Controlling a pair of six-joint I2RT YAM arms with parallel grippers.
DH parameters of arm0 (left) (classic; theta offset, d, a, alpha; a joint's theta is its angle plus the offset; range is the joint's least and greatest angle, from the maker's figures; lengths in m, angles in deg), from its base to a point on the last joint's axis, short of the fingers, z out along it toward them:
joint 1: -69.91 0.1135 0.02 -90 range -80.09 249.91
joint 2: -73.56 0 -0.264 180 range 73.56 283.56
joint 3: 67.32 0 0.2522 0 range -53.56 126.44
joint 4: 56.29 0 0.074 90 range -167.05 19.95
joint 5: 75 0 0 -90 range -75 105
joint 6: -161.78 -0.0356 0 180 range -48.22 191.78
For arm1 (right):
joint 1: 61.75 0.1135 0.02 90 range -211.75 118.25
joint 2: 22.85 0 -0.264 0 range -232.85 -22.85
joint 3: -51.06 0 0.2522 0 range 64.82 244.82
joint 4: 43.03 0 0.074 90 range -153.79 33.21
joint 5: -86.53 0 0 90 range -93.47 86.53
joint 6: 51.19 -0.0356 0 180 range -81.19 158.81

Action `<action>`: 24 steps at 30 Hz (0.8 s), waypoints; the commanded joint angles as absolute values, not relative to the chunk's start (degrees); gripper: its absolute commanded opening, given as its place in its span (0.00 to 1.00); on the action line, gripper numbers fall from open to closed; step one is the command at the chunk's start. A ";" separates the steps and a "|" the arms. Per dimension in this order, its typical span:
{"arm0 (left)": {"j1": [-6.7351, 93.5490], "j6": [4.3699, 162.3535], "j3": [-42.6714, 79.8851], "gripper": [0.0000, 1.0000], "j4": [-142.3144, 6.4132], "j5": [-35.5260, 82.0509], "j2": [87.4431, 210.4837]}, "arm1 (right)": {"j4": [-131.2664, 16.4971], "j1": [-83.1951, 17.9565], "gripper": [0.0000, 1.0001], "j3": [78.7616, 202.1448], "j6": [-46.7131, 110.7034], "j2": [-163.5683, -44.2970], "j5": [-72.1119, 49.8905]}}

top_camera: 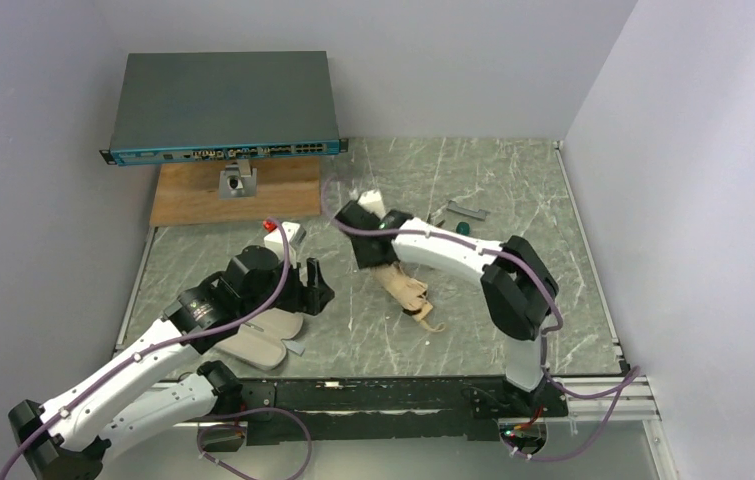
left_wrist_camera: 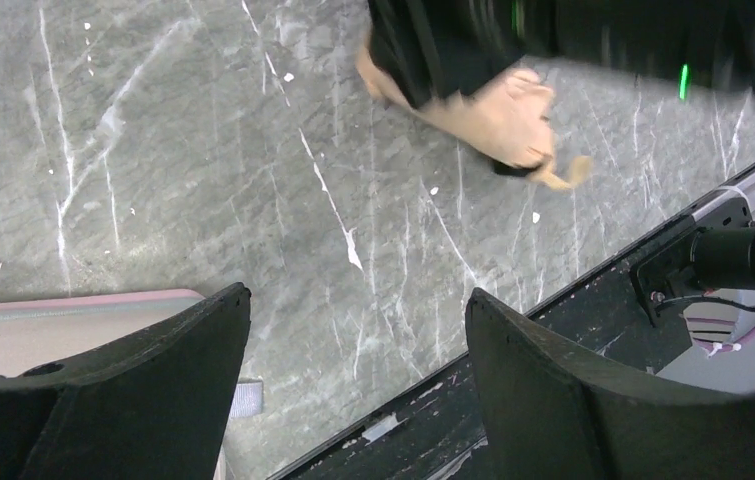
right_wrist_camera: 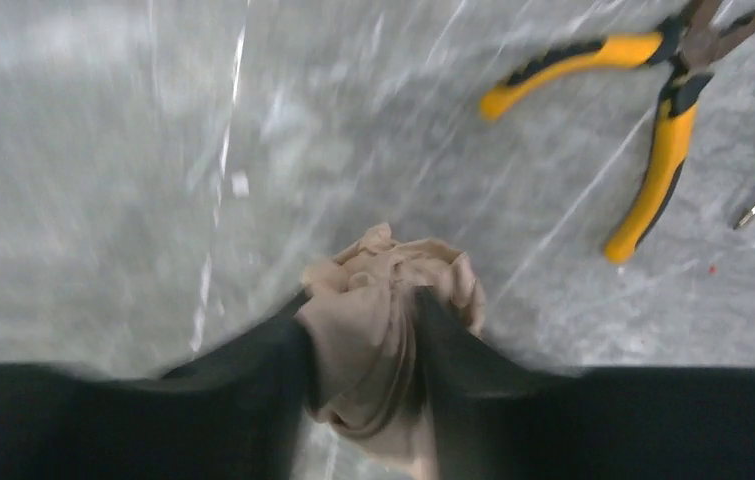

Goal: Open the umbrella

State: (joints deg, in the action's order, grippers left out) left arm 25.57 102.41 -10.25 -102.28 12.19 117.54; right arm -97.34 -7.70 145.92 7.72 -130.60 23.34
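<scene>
Top view: compact folded tan-beige fabric umbrella found lying near the middle of the grey, white-veined tabletop, slanted from far-left to near-right. Right gripper set down on its far end; grip not resolvable from this height. Left gripper raised over the tabletop's left half, apart from the umbrella. Flat pale pink fabric sleeve at the tabletop's near-left, partly under the left arm. Dark grey metal network switch resting on a brown wooden board at the tabletop's far-left corner. Left wrist view: left gripper with jaws spread wide, nothing between them, only bare tabletop below; sleeve just beside one finger; umbrella further out on the tabletop. Right wrist view, blurred: right gripper opening around bunched tan fabric of the umbrella; yellow-handled pliers lying on the tabletop beyond.
</scene>
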 commanded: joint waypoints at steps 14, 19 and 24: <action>25.67 103.13 -10.41 0.81 -98.22 13.64 119.18 | -82.20 -26.47 0.98 131.16 13.29 -114.46 -6.19; 25.72 103.49 -10.19 0.81 -95.00 14.47 121.92 | -81.47 -26.71 0.97 124.16 16.75 -111.52 -7.38; 25.76 103.14 -8.82 0.80 -93.83 16.45 124.75 | -74.50 -27.17 0.95 118.96 17.94 -111.32 -13.88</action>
